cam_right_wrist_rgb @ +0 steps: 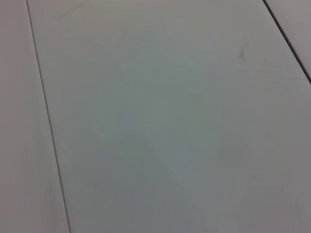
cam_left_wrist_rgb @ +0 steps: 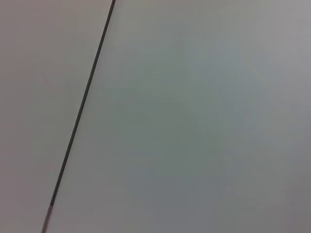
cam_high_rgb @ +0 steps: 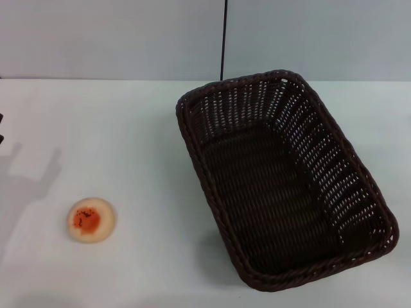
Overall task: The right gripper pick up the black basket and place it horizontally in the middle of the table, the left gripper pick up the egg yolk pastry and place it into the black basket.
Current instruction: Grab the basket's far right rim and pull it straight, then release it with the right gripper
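Note:
The black basket point(cam_high_rgb: 282, 179) stands empty on the right half of the white table point(cam_high_rgb: 128, 135), its long side running diagonally from back left to front right. The egg yolk pastry point(cam_high_rgb: 92, 219) lies on the table at the front left, well apart from the basket. A dark sliver at the far left edge point(cam_high_rgb: 1, 128) seems to be part of my left gripper, and it casts a shadow on the table behind the pastry. My right gripper is out of view. Both wrist views show only plain grey panels with dark seams.
A pale wall with a dark vertical seam point(cam_high_rgb: 224, 38) rises behind the table's back edge. Bare tabletop lies between the pastry and the basket.

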`<state>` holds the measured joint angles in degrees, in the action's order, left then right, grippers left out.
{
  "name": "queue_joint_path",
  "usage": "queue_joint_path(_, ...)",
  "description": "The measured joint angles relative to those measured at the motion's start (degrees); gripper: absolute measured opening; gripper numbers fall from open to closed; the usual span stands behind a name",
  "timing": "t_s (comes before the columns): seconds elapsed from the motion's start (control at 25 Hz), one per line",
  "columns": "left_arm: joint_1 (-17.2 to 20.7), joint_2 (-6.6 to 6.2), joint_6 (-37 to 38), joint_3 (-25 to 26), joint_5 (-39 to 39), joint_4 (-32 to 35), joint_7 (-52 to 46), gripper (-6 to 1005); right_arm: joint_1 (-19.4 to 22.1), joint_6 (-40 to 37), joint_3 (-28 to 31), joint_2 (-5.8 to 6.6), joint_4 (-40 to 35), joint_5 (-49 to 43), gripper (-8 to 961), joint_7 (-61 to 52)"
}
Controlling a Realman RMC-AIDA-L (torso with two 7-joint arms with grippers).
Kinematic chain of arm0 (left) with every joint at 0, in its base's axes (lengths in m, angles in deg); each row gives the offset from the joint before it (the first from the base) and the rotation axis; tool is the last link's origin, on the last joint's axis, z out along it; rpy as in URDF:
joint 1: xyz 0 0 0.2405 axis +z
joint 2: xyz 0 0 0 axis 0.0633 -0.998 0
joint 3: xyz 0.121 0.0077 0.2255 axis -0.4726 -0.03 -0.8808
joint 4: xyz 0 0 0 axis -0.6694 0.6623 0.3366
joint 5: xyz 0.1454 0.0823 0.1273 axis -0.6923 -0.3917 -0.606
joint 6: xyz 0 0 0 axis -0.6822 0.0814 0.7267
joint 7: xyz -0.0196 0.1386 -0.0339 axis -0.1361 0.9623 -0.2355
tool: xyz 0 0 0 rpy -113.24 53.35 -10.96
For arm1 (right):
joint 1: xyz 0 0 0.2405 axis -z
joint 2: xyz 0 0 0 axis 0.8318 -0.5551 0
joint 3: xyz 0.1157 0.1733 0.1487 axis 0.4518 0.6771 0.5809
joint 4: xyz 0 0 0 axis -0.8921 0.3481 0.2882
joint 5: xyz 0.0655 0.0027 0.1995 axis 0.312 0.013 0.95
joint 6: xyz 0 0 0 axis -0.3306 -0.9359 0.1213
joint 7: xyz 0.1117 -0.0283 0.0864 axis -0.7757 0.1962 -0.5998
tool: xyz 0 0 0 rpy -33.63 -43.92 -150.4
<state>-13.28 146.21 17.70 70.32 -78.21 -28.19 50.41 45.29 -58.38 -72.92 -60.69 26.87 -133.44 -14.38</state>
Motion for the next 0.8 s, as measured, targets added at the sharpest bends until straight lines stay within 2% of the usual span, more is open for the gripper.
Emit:
queue_joint_path(0.2,0.34,0.0,-0.07,0.44,0.38,0.66,0.0,825,3.76,0.87,0.92,-1.52,-8.23,-1.74,776,-4.55)
queue_joint_path(0.32,0.36,0.0,-0.22,0.59,0.43,1.0,0.0,825,4.32,1.11,2.49,-1.67,-11.47,-5.34,772,-8.39)
queue_joint_path(0.6,-0.66,0.0,-0.56,1.17,0.52,2.66,0.2,825,4.51,1.59,9.9,-2.12,-26.65,-21.75,762,-26.46)
queue_joint_path(0.76,-0.92,0.0,-0.9,1.34,0.52,3.53,0.6,824,2.35,2.19,14.24,-2.01,-39.6,-35.04,757,-45.43)
queue_joint_path(0.8,-1.02,0.0,-1.03,1.35,0.52,3.96,0.61,824,1.04,1.93,15.35,-1.56,-42.88,-39.43,756,-50.73)
